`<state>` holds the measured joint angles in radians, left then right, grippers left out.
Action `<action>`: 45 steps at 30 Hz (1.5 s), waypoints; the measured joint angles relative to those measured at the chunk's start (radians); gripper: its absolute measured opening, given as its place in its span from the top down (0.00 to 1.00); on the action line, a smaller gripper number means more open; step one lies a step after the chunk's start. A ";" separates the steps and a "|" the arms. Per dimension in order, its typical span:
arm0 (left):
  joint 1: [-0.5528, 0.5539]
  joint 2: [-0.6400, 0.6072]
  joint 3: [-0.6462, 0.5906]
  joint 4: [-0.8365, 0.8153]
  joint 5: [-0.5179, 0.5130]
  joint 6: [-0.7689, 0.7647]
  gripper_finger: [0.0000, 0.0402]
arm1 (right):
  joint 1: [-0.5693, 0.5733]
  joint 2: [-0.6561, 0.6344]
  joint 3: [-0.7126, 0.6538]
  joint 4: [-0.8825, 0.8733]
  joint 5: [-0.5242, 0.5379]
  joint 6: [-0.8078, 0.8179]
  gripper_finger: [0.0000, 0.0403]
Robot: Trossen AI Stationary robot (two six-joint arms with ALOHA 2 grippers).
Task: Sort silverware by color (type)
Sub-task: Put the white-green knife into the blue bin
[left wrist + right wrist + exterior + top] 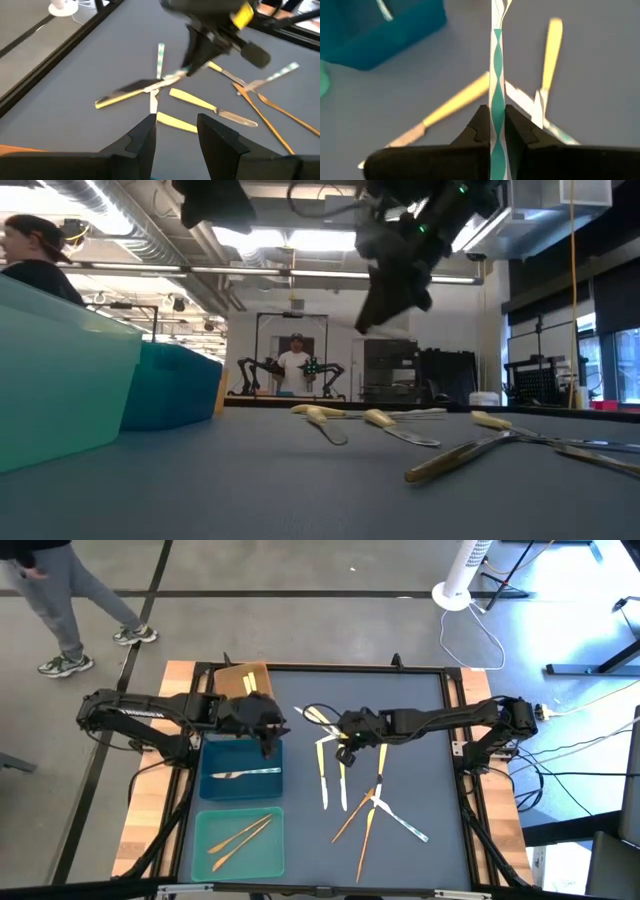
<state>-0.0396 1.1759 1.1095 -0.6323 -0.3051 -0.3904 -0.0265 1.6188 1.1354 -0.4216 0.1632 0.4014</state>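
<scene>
My right gripper (345,747) hangs above the middle of the dark mat, shut on a utensil with a white-and-teal striped handle (496,75). In the low view it (388,300) is well above the table. My left gripper (175,131) is open with nothing between its fingers, and stands over the far right corner of the blue tray (212,785). That tray holds one silver utensil (245,773). Loose yellow-handled (324,780), orange-gold (366,832) and silver (405,822) silverware lies flat on the mat under and near my right gripper. My right gripper pinches the striped handle (496,116) between its two fingers. The fingers slant down from the table's right side. The utensil lies along them and runs on past the fingertips. Its far end is blurred, so I cannot tell whether it is clear of the mat.
A brown tray (232,680) at the far left holds two yellow-handled utensils. A teal tray (205,850) at the near left holds orange-gold ones. More utensils lie at the far middle (315,715). A person (60,610) walks beyond the table's far left corner.
</scene>
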 joint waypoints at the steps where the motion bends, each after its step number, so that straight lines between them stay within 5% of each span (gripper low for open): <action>1: -0.015 0.000 0.000 0.000 -0.001 0.000 0.66 | 0.000 0.000 0.015 0.000 -0.004 -0.018 0.97; 18: -0.268 0.000 0.000 0.080 -0.032 0.000 0.66 | 0.000 0.002 0.141 0.042 -0.044 -0.174 0.97; 32: -0.354 0.000 0.000 0.139 -0.035 0.000 0.66 | 0.001 0.026 0.143 0.241 -0.139 -0.225 0.97; 45: -0.356 -0.001 0.000 0.176 -0.045 0.009 0.66 | 0.001 0.341 0.452 0.185 -0.274 -0.280 0.97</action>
<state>-0.3953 1.1751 1.1091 -0.4563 -0.3500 -0.3813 -0.0257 1.9602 1.5871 -0.2367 -0.1107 0.1218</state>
